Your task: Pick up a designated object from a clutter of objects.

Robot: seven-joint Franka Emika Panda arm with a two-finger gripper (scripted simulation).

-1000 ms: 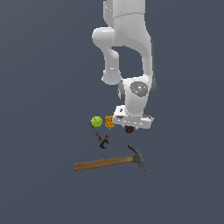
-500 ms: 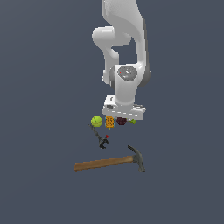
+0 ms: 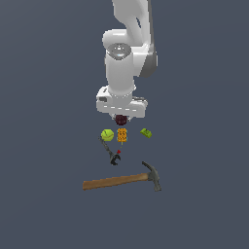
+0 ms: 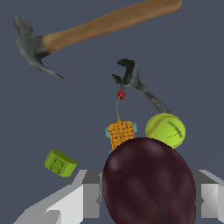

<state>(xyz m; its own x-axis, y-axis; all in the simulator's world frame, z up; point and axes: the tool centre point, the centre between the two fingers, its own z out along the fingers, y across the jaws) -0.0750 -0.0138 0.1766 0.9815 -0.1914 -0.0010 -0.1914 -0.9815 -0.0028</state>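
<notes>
The dark maroon plum-like ball [image 3: 121, 119] sits just under my gripper [image 3: 121, 118] in the exterior view. In the wrist view the ball [image 4: 148, 181] fills the space between my two grey fingers [image 4: 89, 192], which stand on either side of it. The fingers look closed on the ball. Below it lie the yellow-green ball [image 3: 107, 134], the orange patterned block [image 3: 122, 135] and the small green piece [image 3: 146, 132].
A black wrench and a small red cherry lie in front of the balls. A wooden-handled claw hammer [image 3: 121, 180] lies nearest the camera. In the wrist view the hammer [image 4: 96, 26], wrench, cherry, block [image 4: 120, 133] and green piece [image 4: 60, 162] show.
My arm has swung from the exterior view's right toward its left, and the wrist has turned. The maroon ball stays at the gripper. The other items have not moved.
</notes>
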